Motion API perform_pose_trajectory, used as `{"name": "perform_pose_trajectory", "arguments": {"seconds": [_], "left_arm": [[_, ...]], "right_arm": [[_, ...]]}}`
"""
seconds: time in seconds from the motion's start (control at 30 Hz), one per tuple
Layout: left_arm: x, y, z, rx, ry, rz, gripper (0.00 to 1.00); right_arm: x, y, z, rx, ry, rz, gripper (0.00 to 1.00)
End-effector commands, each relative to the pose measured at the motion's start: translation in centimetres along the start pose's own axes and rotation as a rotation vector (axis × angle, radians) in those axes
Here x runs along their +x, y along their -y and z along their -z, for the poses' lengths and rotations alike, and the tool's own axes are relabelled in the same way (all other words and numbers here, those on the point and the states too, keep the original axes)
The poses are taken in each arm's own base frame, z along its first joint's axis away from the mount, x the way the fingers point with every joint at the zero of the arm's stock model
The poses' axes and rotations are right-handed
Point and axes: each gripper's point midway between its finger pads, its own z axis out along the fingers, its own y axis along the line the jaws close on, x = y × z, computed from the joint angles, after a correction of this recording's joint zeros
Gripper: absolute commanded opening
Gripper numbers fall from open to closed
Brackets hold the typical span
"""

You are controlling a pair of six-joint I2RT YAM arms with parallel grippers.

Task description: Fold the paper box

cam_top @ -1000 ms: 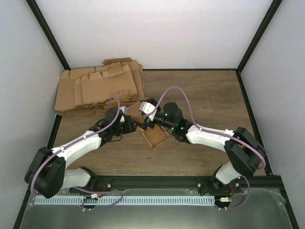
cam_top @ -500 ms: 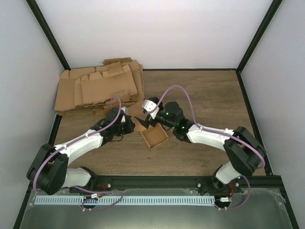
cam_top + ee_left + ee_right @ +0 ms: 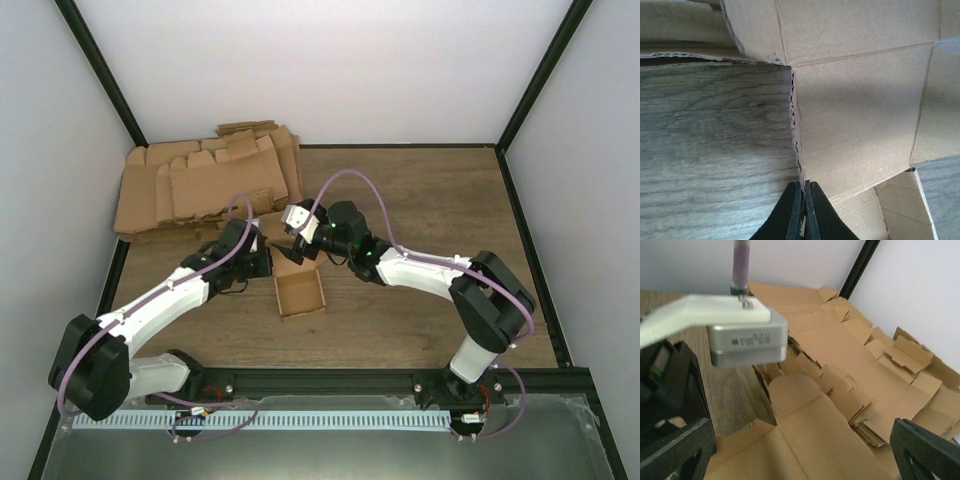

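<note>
the paper box (image 3: pixel 299 296) is sitting at the centre of the frame as an open-topped tray, its walls standing, but its upper flaps are apparently lying unfolded and the top is not closed yet. the left gripper (image 3: pixel 804 200) is pinching tight on a cardboard edge of the box, while the right gripper (image 3: pixel 801 446) is hanging fully spread above a flap, gripping nothing.

White-and-black left arm (image 3: pixel 165 295) stretches toward 2 o'clock, its left gripper (image 3: pixel 804 200) pinched tight. Matching right arm (image 3: pixel 425 272) reaches toward 10 o'clock, its right gripper (image 3: pixel 800 450) spread wide.
</note>
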Motion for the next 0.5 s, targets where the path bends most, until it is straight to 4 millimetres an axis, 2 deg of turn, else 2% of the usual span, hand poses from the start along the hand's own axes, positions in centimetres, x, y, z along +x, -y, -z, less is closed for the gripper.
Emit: {"name": "perform_pose_trajectory", "arguments": {"seconds": [0.0, 0.17, 0.27, 0.47], "left_arm": [[-0.1, -0.7, 1.1, -0.046, -0.015, -0.050, 0.04], [0.4, -1.0, 1.0, -0.061, -0.037, -0.088, 0.04], [0.5, -1.1, 1.0, -0.065, -0.045, -0.114, 0.04], [0.5, -0.7, 0.8, -0.049, -0.050, -0.137, 0.04]], "right_arm": [[-0.9, 0.2, 0.1, -0.005, 0.025, 0.024, 1.00], [-1.4, 0.4, 1.4, 0.031, 0.050, 0.014, 1.00], [-1.1, 0.5, 2.2, 0.050, 0.040, -0.003, 1.00], [-0.3, -0.5, 3.1, 0.034, 0.029, -0.039, 1.00]]}}
